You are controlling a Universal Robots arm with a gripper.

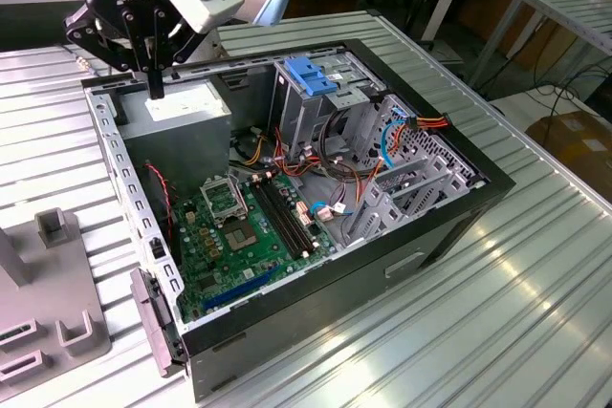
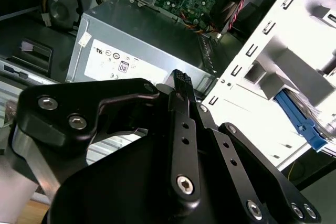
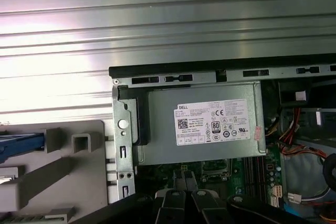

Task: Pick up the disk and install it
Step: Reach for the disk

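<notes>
My gripper (image 1: 153, 86) hangs over the open computer case (image 1: 449, 226), just above the grey power supply box (image 1: 186, 107). Its black fingers (image 3: 176, 184) are shut together with nothing between them. In both wrist views the fingertips (image 2: 180, 78) point at the power supply (image 3: 210, 124). The disk shows as a blue plastic rail (image 3: 21, 142) with a bit of silver body, resting in the grey fixture (image 3: 68, 171) beside the case; the same blue rail (image 2: 300, 120) appears in the second wrist view. The rest of the disk is out of view.
The drive cage with a blue plastic top (image 1: 311, 78) stands at the far side of the case, with orange and blue cables (image 1: 402, 131) beside it. The green motherboard (image 1: 244, 231) lies in the middle. The grey fixture (image 1: 53, 303) sits on the ribbed metal table (image 1: 497, 322).
</notes>
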